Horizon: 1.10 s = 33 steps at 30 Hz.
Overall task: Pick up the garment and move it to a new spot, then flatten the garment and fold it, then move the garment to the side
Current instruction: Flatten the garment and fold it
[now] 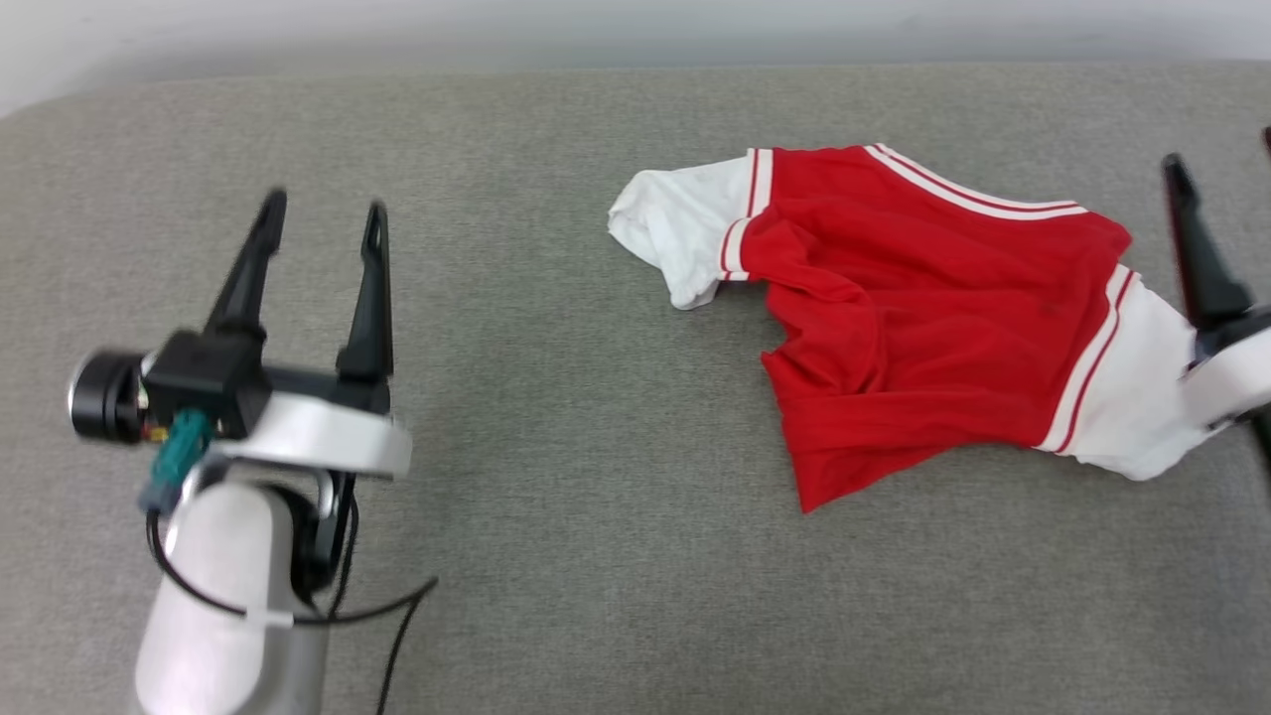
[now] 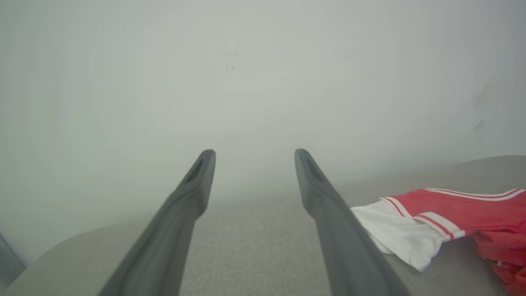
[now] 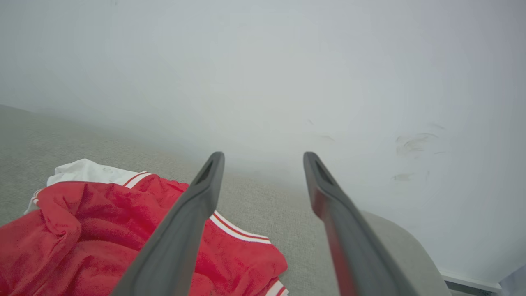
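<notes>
Plain indoor room, grey fabric surface (image 1: 596,596), scuffed white wall (image 2: 263,61)

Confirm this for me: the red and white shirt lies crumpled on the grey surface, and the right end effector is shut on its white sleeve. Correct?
Not quite. The right end effector is open, with its fingers spread and nothing between them, as the right wrist view shows. The shirt does lie crumpled on the grey surface.
</notes>
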Motion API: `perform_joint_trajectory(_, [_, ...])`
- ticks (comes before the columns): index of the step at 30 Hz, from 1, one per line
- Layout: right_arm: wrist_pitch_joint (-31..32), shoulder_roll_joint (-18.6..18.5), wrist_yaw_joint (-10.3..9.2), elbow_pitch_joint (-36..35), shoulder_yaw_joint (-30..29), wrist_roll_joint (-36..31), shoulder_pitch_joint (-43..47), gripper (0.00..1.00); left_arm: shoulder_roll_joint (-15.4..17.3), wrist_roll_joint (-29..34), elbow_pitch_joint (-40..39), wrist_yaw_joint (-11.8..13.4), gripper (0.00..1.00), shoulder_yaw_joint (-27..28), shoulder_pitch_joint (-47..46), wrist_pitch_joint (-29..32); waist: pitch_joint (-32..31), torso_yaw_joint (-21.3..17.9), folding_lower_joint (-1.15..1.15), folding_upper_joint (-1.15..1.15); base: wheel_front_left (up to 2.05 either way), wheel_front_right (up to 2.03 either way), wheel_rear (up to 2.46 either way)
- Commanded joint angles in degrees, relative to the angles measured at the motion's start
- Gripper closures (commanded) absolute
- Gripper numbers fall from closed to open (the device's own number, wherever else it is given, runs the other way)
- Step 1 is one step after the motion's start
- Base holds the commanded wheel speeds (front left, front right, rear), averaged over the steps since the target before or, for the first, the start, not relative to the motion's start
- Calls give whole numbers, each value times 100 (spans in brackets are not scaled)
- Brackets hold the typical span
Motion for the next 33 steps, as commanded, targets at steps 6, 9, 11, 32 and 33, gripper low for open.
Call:
perform_joint_trajectory(6, [-521,1042,-8,-1140,-415,-704,906,0,381,-140,502,-184,0,-396,-1080,54,82,-245,0,0,0,0,0])
perform_joint_trajectory(9, [-657,1446,-8,-1549,-545,-854,1243,0,568,-261,680,-207,0,-711,-1650,289,174,-354,0,0,0,0,0])
perform_joint_trajectory(11, [-721,1692,-7,-1722,-557,-901,1504,0,700,-401,787,-212,0,-937,-2045,512,251,-428,0,0,0,0,0])
perform_joint_trajectory(32, [-950,2137,-8,-1865,-289,-1002,1441,0,2076,-3746,2020,-216,0,-4514,-5396,5555,1390,-1230,0,0,0,0,0])
perform_joint_trajectory(33, [-954,2140,-8,-1865,-285,-999,1418,0,2107,-3821,2040,-216,0,-4651,-5464,5699,1451,-1257,0,0,0,0,0])
